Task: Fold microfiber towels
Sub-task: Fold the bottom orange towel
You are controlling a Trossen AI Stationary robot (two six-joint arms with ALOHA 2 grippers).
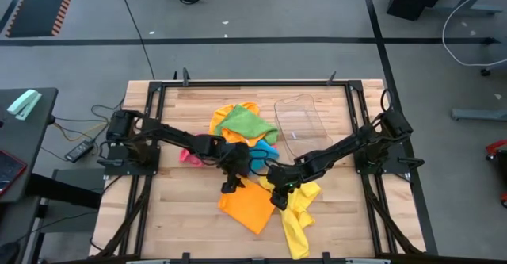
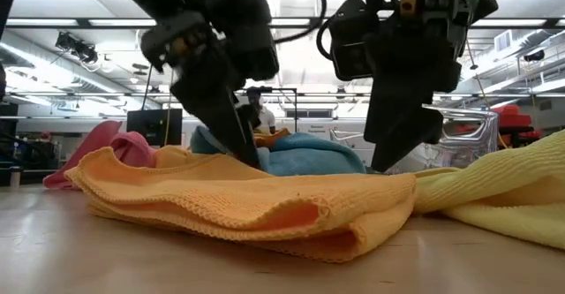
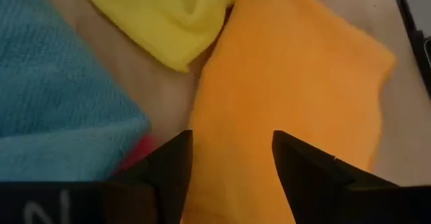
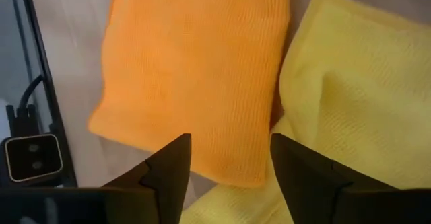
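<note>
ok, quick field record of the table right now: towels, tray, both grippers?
folded towel: orange towel, doubled over, front centre
beside it: yellow towel, loose, on its right
pile behind: green towel, blue towel, pink towel
tray: clear plastic tray, back right
left gripper: open, over orange towel
right gripper: open, at orange towel's right edge

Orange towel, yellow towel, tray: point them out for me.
Orange towel [image 1: 247, 204]: high view, middle of the folded cloth.
Yellow towel [image 1: 298, 224]: high view, its crumpled middle.
Tray [image 1: 301, 123]: high view, clear floor.
</note>
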